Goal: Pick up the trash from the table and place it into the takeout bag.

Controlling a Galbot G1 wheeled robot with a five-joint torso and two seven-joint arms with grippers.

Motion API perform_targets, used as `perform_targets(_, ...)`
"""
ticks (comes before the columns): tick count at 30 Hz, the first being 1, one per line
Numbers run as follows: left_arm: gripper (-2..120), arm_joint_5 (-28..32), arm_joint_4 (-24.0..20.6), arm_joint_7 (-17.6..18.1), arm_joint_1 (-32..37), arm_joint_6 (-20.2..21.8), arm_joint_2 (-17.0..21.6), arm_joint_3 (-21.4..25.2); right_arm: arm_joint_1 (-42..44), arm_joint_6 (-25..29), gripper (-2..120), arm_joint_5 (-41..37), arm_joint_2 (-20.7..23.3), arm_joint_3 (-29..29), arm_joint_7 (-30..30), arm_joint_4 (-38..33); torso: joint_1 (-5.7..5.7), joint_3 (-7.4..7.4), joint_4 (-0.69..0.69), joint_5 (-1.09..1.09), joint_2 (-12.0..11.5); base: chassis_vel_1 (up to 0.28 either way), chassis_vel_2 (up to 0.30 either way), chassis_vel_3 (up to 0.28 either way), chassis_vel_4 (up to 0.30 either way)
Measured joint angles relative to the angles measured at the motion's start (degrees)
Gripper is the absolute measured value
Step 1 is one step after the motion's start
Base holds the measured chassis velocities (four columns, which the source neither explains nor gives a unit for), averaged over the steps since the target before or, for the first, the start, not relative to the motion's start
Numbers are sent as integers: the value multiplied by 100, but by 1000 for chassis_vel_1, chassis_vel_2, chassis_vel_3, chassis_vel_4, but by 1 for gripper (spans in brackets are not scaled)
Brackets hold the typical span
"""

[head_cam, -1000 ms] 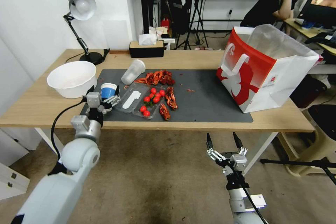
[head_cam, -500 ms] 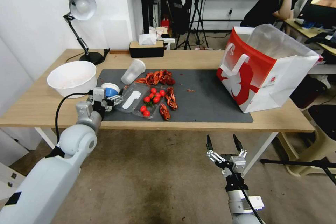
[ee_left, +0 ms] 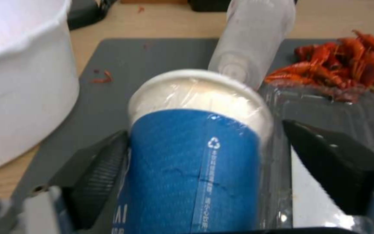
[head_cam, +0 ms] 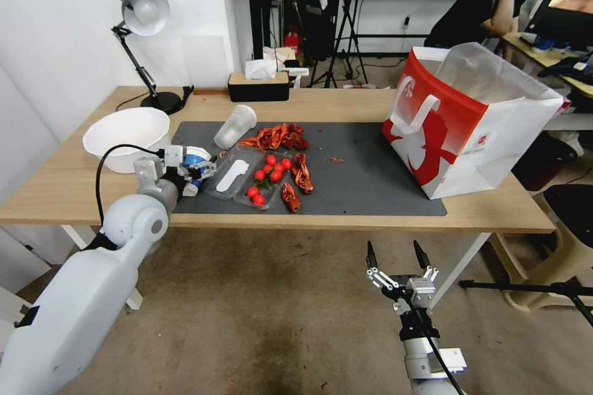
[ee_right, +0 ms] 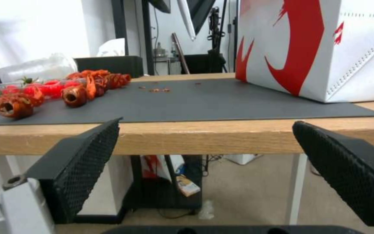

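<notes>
The blue white-lidded cup (head_cam: 196, 159) stands at the left end of the dark mat (head_cam: 370, 166) on the table (head_cam: 346, 102), leaning a little. My left gripper (head_cam: 190, 168) is open around it. In the left wrist view the cup (ee_left: 195, 162) lies between the fingers: one touches its side, the other stands a small gap off. A translucent plastic cup (head_cam: 235, 126) lies on its side just behind. The takeout bag (head_cam: 469, 117) stands open at the mat's right end. My right gripper (head_cam: 398, 254) hangs open below the table's front edge.
A white bowl (head_cam: 126, 133) sits close to the left of the blue cup. A clear tray with cherry tomatoes (head_cam: 259, 182) and crayfish shells (head_cam: 278, 136) lie to its right. A desk lamp (head_cam: 142, 12) and tissue box (head_cam: 258, 86) stand at the back.
My left arm swung lower and to the left, and its gripper slid forward around the blue cup, which now leans. The right gripper sank slightly.
</notes>
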State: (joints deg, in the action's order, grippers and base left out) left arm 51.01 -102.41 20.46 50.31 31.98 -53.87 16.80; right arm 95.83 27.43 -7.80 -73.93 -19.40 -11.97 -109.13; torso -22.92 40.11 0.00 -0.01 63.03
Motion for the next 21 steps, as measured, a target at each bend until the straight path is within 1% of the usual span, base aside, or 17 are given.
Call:
perform_targets(2, 79, 163, 49, 69, -60, 161, -10, -25, -2, 10, 100, 6, 9, 0, -32, 17, 0, 0, 0, 3, 0, 0, 0, 0, 0)
perform_targets(3, 79, 163, 49, 69, -60, 161, -10, -25, -2, 10, 100, 6, 9, 0, -32, 17, 0, 0, 0, 3, 0, 0, 0, 0, 0)
perform_targets(5, 72, 209, 69, 86, -75, 218, -19, -44, -6, 17, 100, 6, 18, 0, -55, 29, 0, -1, 2, 3, 0, 0, 0, 0, 0)
perform_targets(6, 65, 212, 93, 104, -91, 248, -29, -70, -14, 23, 100, 7, 22, 0, -67, 47, 1, -1, 2, 3, 1, 0, 0, 0, 0)
perform_targets(7, 61, 199, 122, 116, -112, 264, -35, -94, -21, 27, 100, 7, 24, 0, -75, 61, 1, -1, 0, 3, 1, 0, 0, 0, 0)
perform_targets(8, 61, 199, 122, 116, -112, 264, -35, -94, -21, 27, 100, 7, 24, 0, -75, 61, 1, -1, 0, 3, 1, 0, 0, 0, 0)
perform_targets(11, 52, 173, 199, 151, -181, 272, -36, -150, -33, 31, 100, 7, 25, 8, -79, 85, 1, -1, 0, 2, 1, 0, 0, 0, 0)
perform_targets(12, 52, 173, 199, 151, -181, 272, -36, -150, -33, 31, 100, 7, 25, 8, -79, 85, 1, -1, 0, 2, 1, 0, 0, 0, 0)
perform_targets(13, 48, 176, 217, 162, -202, 269, -35, -159, -40, 32, 100, 6, 23, 11, -80, 97, 1, -1, 0, -1, 1, 0, 0, 0, 0)
perform_targets(15, 41, 194, 210, 171, -216, 187, -25, -163, -51, 34, 100, 7, 20, 19, -81, 128, 0, 0, 0, -2, 0, 0, 0, 0, 0)
perform_targets(17, 40, 205, 202, 171, -215, 164, -20, -161, -52, 34, 100, 7, 19, 20, -82, 133, 0, 0, 0, -2, 0, 0, 0, 0, 0)
perform_targets(19, 31, 347, 57, 91, -182, -72, 35, -105, -55, 41, 100, 7, 15, 29, -82, 152, 0, 1, -1, -4, 0, 0, 0, 0, 0)
perform_targets(20, 31, 347, 57, 91, -182, -72, 35, -105, -55, 41, 100, 7, 15, 29, -82, 152, 0, 1, -1, -4, 0, 0, 0, 0, 0)
perform_targets(21, 28, 381, -24, 27, -163, -183, 67, -70, -57, 43, 100, 8, 12, 30, -82, 152, 0, 1, -1, -2, 0, 0, 0, 0, 0)
